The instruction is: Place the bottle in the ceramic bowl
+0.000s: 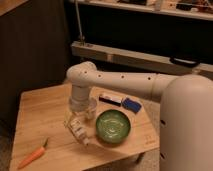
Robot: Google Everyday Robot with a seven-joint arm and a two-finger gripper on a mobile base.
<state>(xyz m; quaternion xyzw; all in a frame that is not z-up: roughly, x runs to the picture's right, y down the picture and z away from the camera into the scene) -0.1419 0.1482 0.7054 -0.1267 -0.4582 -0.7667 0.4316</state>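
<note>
Camera view, our notes. Carrot (32, 156) far left of ceramic bowl (115, 128), clear of route. Bottle (78, 131) lies on its side just left of bowl, cap end nearer bowl, not yet inside. Gripper (79, 118) hangs directly over bottle, likely placed for pickup; we cannot tell its grip state. Bowl holds nothing, ready to receive. Behind bowl: white box (111, 99), blue object (131, 104); neither blocks short move rightward, we judge.
</note>
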